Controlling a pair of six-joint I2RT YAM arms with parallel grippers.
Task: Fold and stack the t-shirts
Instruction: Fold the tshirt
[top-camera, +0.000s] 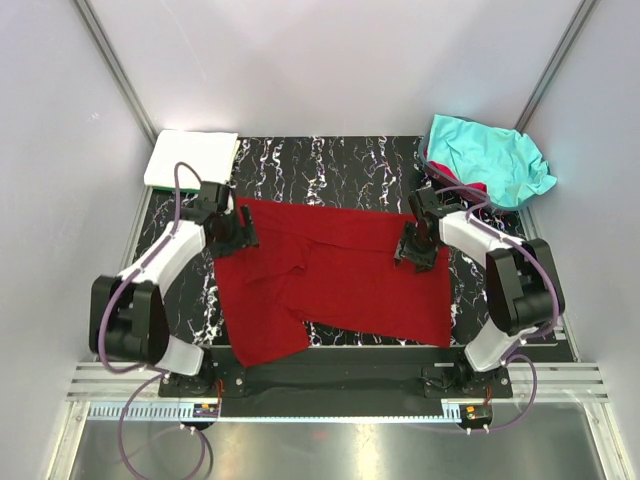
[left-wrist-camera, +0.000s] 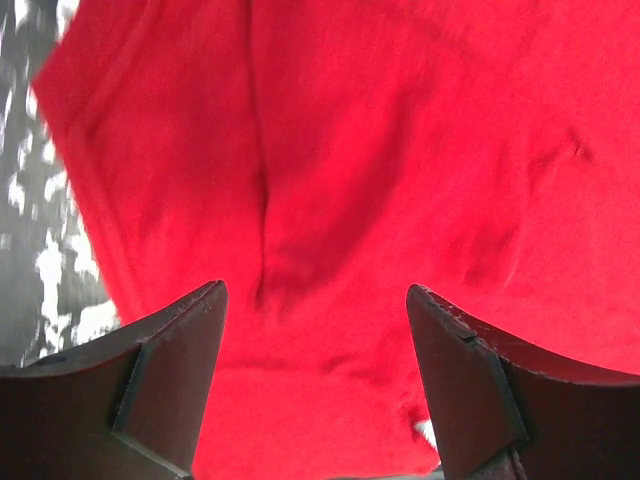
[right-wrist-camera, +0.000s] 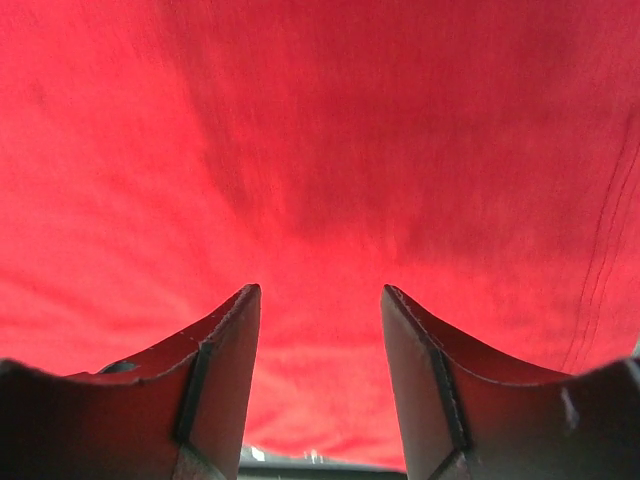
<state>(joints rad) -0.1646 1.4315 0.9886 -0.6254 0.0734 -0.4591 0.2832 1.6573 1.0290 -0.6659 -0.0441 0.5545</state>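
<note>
A dark red t-shirt lies spread across the black marbled mat, partly folded, with a sleeve hanging toward the front left. My left gripper is open over the shirt's far left edge; the red cloth fills its wrist view between the fingers. My right gripper is open over the shirt's far right part; its wrist view shows only red cloth. A crumpled turquoise t-shirt lies at the back right. A folded white t-shirt lies at the back left. The edge of a green shirt shows under it.
White walls enclose the back and both sides. A bit of dark red cloth shows under the turquoise shirt. The arm bases and a metal rail run along the near edge.
</note>
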